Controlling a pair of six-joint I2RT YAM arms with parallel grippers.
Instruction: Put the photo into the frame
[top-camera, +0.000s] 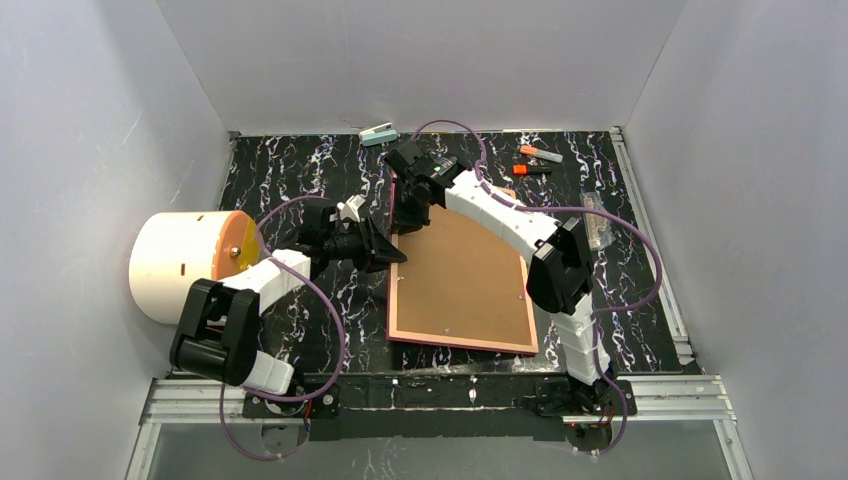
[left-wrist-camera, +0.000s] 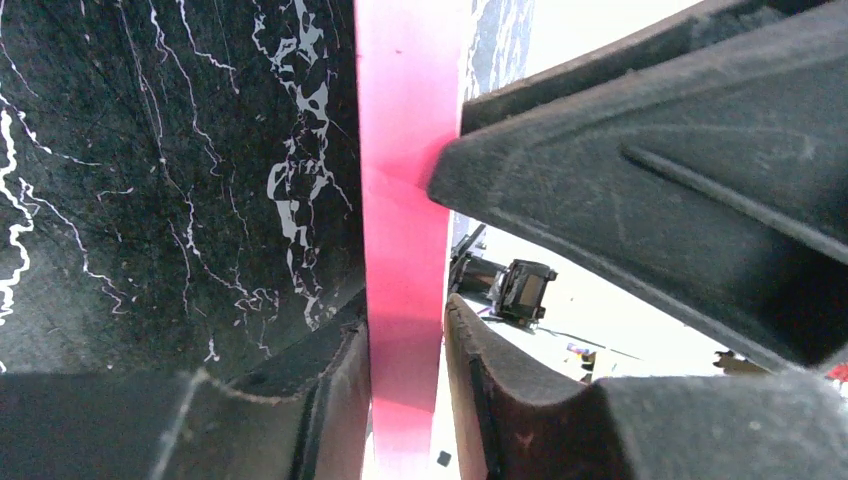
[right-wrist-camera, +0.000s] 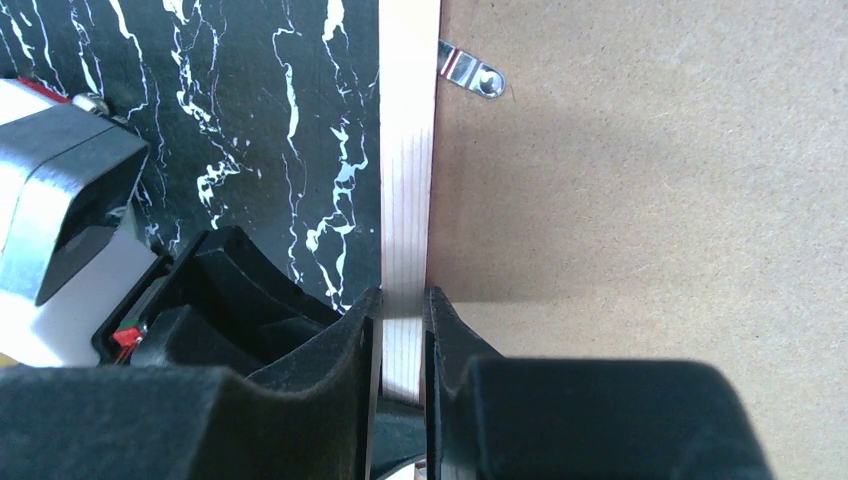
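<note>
Pinching the frame (top-camera: 460, 345) along one rail, the left gripper (left-wrist-camera: 405, 350) is clamped on the pink front and the right gripper (right-wrist-camera: 402, 330) on the pale wood back. The right wrist view shows a metal clip (right-wrist-camera: 470, 73) on the brown backing board (right-wrist-camera: 640, 220). From above, the frame sits back-up at mid-surface (top-camera: 300, 180), its 11 o'clock corner hidden by the right arm. A white drum (top-camera: 180, 265) stands at 9 o'clock and markers (top-camera: 540, 153) at 1 o'clock.

No text, label, brand name, number or sign can be read in any view; fine detail is too blurred.
</note>
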